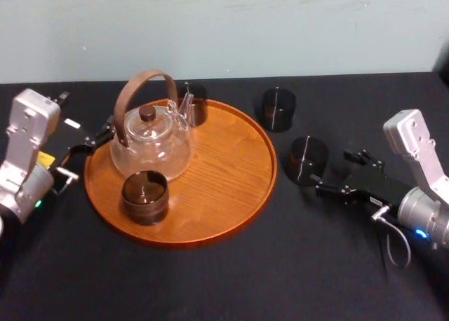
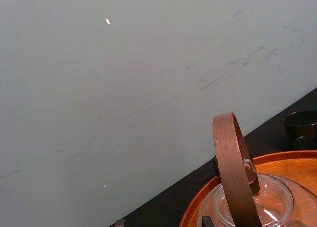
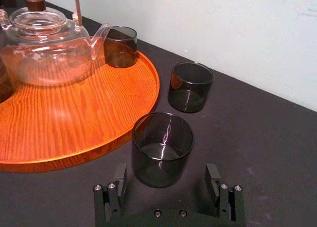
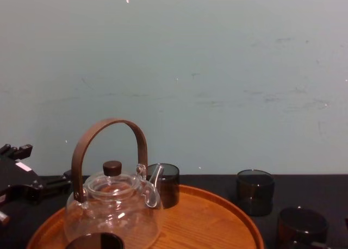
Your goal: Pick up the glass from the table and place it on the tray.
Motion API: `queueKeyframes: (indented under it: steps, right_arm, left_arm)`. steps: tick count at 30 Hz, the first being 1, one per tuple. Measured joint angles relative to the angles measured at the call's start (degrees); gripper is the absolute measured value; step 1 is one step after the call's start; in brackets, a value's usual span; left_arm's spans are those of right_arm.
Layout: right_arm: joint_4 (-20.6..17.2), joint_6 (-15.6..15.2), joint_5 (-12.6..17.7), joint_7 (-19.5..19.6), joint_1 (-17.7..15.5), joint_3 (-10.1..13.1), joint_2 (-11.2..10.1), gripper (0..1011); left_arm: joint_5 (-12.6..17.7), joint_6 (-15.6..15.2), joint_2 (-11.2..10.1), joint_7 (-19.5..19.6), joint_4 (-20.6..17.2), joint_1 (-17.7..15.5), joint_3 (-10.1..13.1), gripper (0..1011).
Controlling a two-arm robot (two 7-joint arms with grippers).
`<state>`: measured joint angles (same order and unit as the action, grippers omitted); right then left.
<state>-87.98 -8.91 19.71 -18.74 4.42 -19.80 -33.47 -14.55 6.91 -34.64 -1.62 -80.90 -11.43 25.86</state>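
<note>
The right hand, released and spread wide, lines up on the dark glass standing on the black worktop just right of the tray. The next move calls for advancing, clamping and lifting. The left hand sits by the tray's left rim, and it is released too.

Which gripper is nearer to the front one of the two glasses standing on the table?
Right. The right gripper sits open just short of that glass; the left gripper is across the tray, beside the teapot.
</note>
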Motion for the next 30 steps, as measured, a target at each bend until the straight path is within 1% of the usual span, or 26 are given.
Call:
queueKeyframes:
  steps: [8,13,20,30]
  right_arm:
    - [2.35,-1.15,-0.45,-0.92,1.57,0.37,1.99,1003]
    - [3.74,-1.43,-1.02,-2.27,2.7,0.28,3.09,1002]
    - [4.38,-1.45,-2.05,-4.18,3.44,-0.35,3.85,1002]
    - [5.65,-1.56,-2.9,-4.83,4.53,-0.47,4.92,1003]
  left_arm:
    - [0.0,0.0,0.0,0.0,0.0,0.0,0.0,1001]
    - [0.0,0.0,0.0,0.0,0.0,0.0,0.0,1001]
    - [0.0,0.0,0.0,0.0,0.0,0.0,0.0,1001]
    - [0.0,0.0,0.0,0.0,0.0,0.0,0.0,1001]
